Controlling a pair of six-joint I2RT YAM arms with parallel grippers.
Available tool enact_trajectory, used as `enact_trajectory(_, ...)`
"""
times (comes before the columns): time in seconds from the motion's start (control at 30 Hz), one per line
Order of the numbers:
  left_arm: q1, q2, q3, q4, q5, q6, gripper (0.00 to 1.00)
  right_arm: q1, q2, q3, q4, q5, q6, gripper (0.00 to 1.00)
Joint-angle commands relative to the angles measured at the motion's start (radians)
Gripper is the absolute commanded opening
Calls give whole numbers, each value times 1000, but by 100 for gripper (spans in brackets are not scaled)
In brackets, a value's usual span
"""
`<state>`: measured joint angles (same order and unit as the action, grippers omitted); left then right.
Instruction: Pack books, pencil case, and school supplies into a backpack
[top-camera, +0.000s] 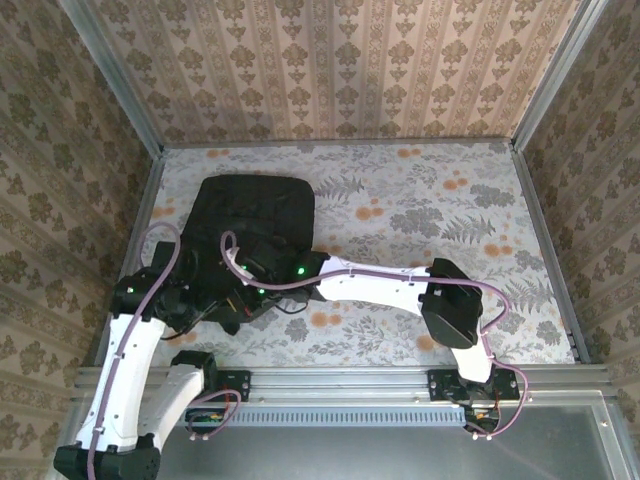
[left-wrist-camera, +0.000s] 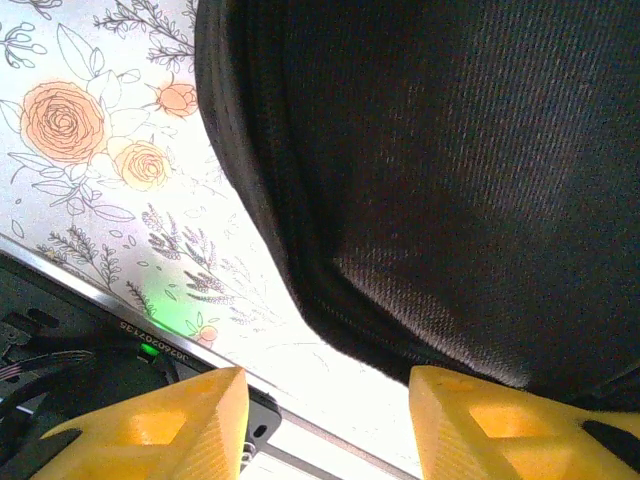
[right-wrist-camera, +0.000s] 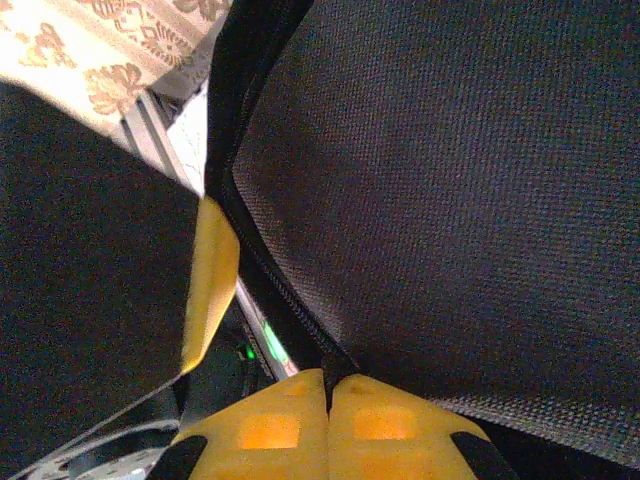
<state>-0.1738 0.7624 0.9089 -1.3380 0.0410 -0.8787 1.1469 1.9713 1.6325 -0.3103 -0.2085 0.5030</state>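
Note:
The black backpack (top-camera: 252, 212) lies at the table's left, its near end bunched up between both grippers. My right gripper (right-wrist-camera: 328, 382) is shut on a thin black zip edge of the backpack (right-wrist-camera: 450, 200); from above it (top-camera: 258, 274) sits at the bag's near edge. My left gripper (left-wrist-camera: 328, 400) stands open with only bare tablecloth between its yellow fingers (left-wrist-camera: 160, 425), just below the backpack's rounded corner (left-wrist-camera: 450, 180). From above the left gripper (top-camera: 222, 305) is at the bag's near left. Books, pencil case and school supplies are out of view.
A floral tablecloth (top-camera: 450, 220) covers the table, with free room right of the bag. A metal rail (top-camera: 340, 385) runs along the near edge, close under the left fingers (left-wrist-camera: 300, 435). Patterned walls (top-camera: 330, 70) enclose the back and sides.

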Motion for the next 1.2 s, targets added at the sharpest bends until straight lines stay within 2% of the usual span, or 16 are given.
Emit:
enact_trajectory(0.0, 9, -13, -50, 20, 3, -48, 46, -21, -10, -17, 102, -4, 39, 0)
enact_trajectory(0.23, 10, -26, -136, 135, 45, -80, 33, -21, -29, -51, 111, -17, 39, 0)
enact_trajectory(0.43, 14, -4, -160, 205, 61, -82, 39, -21, -57, -100, 106, -27, 11, 0)
enact_trajectory(0.7, 14, -21, -110, 200, 88, -86, 36, -21, -69, -128, 115, -8, 10, 0)
enact_trajectory(0.93, 14, -36, -214, 262, 160, -125, 30, -27, -63, -128, 122, -1, 20, 0)
enact_trajectory(1.17, 20, -20, -291, 348, 134, -132, 27, -27, -59, -130, 107, -10, 16, 0)
